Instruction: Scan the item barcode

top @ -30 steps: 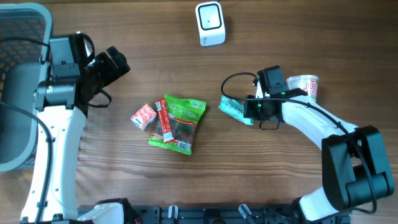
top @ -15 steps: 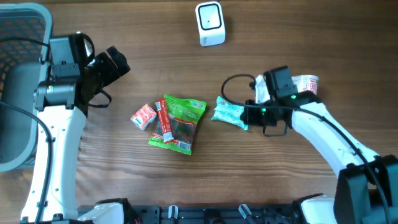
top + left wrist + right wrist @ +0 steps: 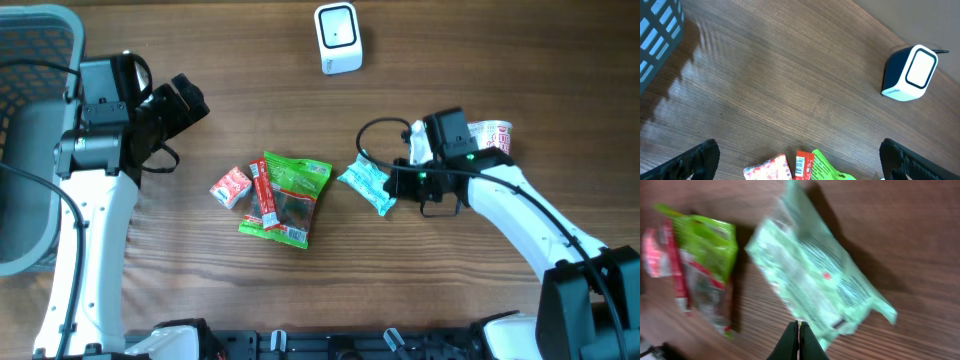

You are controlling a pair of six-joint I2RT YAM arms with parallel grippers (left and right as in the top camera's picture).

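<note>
Near bench centre, the right pincer (image 3: 393, 184) is pressed together on one edge of the pale green packet (image 3: 364, 184), pinching it. The packet is skewed, casting a shadow on the bench, just right of the green snack bag (image 3: 290, 198) and not touching it. A red stick (image 3: 260, 195) overlaps the bag's left side, with a small red pack (image 3: 231, 187) beside it. The scanner (image 3: 338, 38) sits at the far edge, well apart from the packet. The left pincer (image 3: 186, 104) is spread wide near the left edge, holding nothing. A cup (image 3: 492, 135) sits beside the right arm.
</note>
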